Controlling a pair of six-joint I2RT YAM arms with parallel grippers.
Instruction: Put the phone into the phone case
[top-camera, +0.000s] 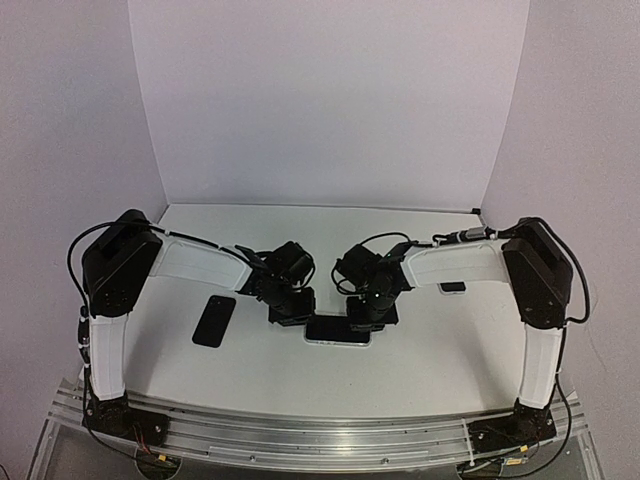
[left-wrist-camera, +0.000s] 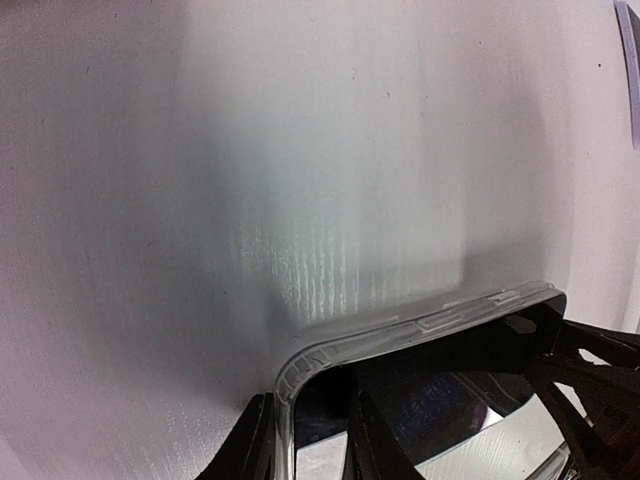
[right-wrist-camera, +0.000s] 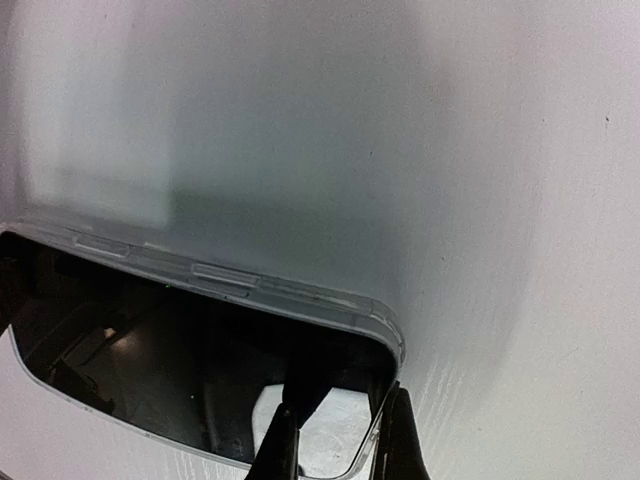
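Observation:
The phone (top-camera: 337, 329) lies flat at the table's middle, well back from the near edge, its glossy black face (left-wrist-camera: 450, 390) up inside the clear phone case (left-wrist-camera: 420, 325). My left gripper (top-camera: 290, 308) is at its left end. In the left wrist view that gripper (left-wrist-camera: 305, 432) is part open astride the case's corner rim, one finger outside and one on the glass. My right gripper (top-camera: 372, 312) is at the right end. There it (right-wrist-camera: 338, 440) pinches the clear case (right-wrist-camera: 230, 275) rim, with the phone's face (right-wrist-camera: 150, 350) mirroring the fingers.
A flat black phone-sized slab (top-camera: 214, 320) lies on the table left of the left gripper. A small dark object (top-camera: 452, 287) sits under the right forearm. White walls close the table (top-camera: 300, 380) at back and sides.

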